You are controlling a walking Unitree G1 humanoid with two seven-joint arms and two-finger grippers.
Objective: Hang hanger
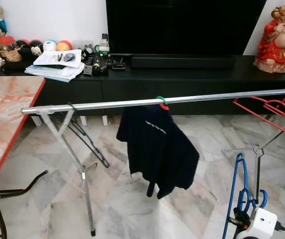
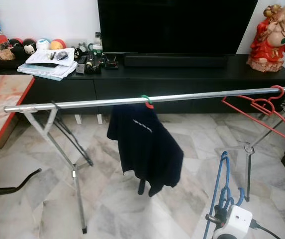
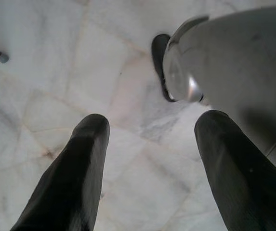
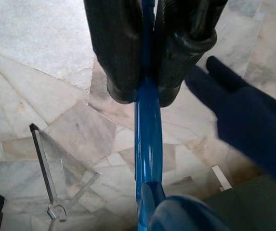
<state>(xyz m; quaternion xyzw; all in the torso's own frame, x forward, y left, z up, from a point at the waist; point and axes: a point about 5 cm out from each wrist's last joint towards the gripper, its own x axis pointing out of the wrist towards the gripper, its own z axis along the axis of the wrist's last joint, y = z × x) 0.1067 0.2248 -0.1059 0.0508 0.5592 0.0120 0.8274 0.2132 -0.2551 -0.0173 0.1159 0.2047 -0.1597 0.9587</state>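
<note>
Marble floor [image 1: 132,199] below, right end effector [image 4: 147,94] clamps the blue hanger [image 1: 239,189]: light, stiff, slippery; left end effector [image 3: 150,144] open.

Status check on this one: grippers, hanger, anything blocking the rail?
Right gripper shut on blue hanger, held low. Left gripper open, idle. Rail carries dark shirt mid-span, red hanger at right end.

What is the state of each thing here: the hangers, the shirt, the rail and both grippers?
Blue hanger: clamped in the right gripper, not on the rail.
Rail: level on its stand.
Shirt: hanging from the rail on a green hanger.
Red hanger: bare, hooked at the rail's right end.
Left gripper: open, holding nothing, pointing at the floor.
TV: off, screen dark.
</note>
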